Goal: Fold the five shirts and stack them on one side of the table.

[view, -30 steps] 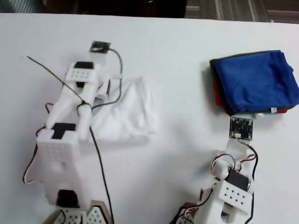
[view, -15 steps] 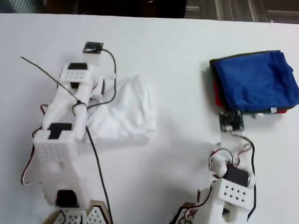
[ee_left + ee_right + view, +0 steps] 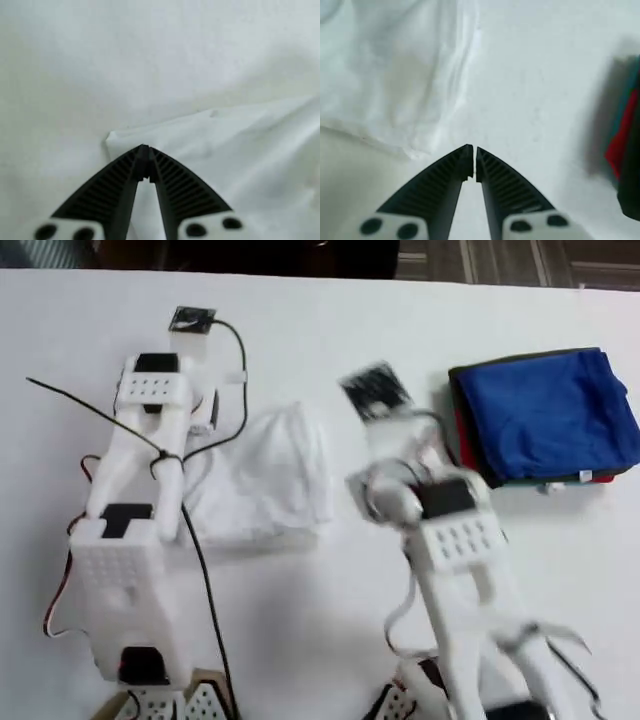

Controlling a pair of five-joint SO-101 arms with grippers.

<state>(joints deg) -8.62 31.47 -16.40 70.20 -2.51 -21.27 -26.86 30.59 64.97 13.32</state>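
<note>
Sitting pressed together: left jaws at white shirt (image 3: 235, 150) edge | right jaws above table (image 3: 530, 75)

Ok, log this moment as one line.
left gripper shut at white shirt corner | right gripper shut over table, between shirt and folded stack

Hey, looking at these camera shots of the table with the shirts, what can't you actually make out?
- Shirt count in the stack: high view, the top one covers the rest; only thin edges show.
- White shirt: one side lies under the left arm, high view.
- Whether the left gripper pinches cloth: left wrist view, its shut tips cover the spot.
- Right arm: blurred in the high view.
</note>
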